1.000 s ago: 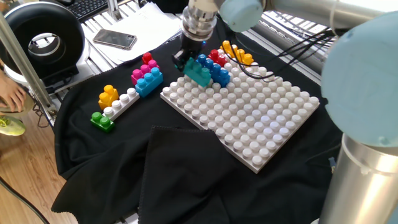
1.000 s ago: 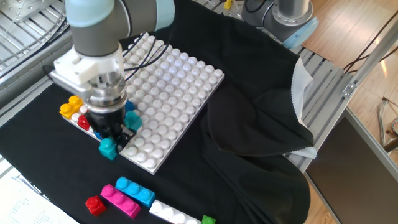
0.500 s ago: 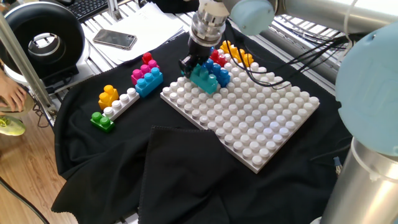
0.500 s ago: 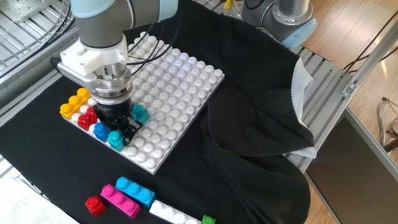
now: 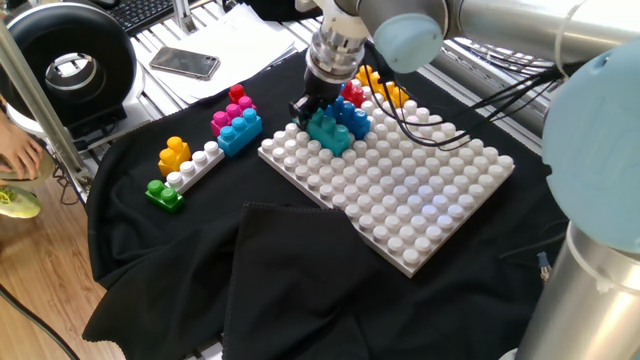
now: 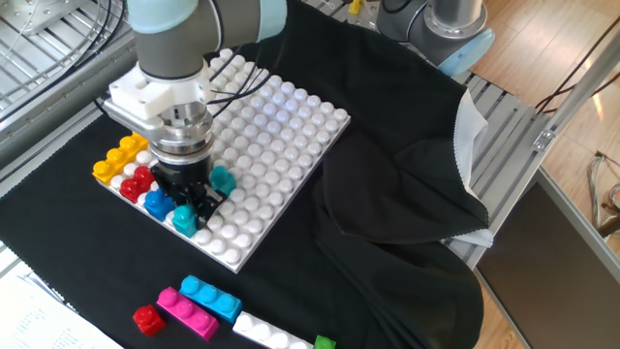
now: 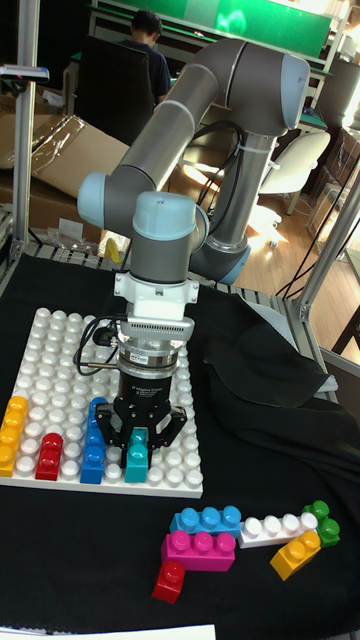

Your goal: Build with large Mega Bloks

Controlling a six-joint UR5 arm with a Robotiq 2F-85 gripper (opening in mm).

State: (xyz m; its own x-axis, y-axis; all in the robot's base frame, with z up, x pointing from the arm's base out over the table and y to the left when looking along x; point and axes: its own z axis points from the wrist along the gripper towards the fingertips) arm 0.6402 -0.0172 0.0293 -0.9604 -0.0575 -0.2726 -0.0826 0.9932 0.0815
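My gripper [image 5: 318, 112] [image 6: 197, 199] [image 7: 140, 440] is shut on a teal Mega Blok [image 5: 328, 131] [image 6: 184, 220] [image 7: 137, 459]. The blok rests on the near-corner studs of the white baseplate [image 5: 420, 200] [image 6: 281, 126] [image 7: 60, 340]. It stands beside a blue blok [image 5: 352, 117] [image 7: 93, 450]. A red blok [image 5: 351, 92] [image 7: 49, 455] and an orange-yellow blok [image 5: 385, 88] [image 7: 13, 433] continue that row along the plate's edge. Off the plate lie joined pink, blue and red bloks [image 5: 236, 122] [image 7: 198, 549], and a white one [image 5: 200, 165] with yellow [image 5: 174, 153] and green [image 5: 164, 193] ends.
Black cloth covers the table, with a raised fold [image 5: 290, 270] in front of the baseplate. A phone [image 5: 185, 63] and a black round device [image 5: 70, 60] lie at the back left. The arm's cables [image 5: 440, 130] trail over the plate. A person's hand [image 5: 15, 150] shows at the left edge.
The gripper shifted the teal blok a little inward over the studs beside the blue blok.
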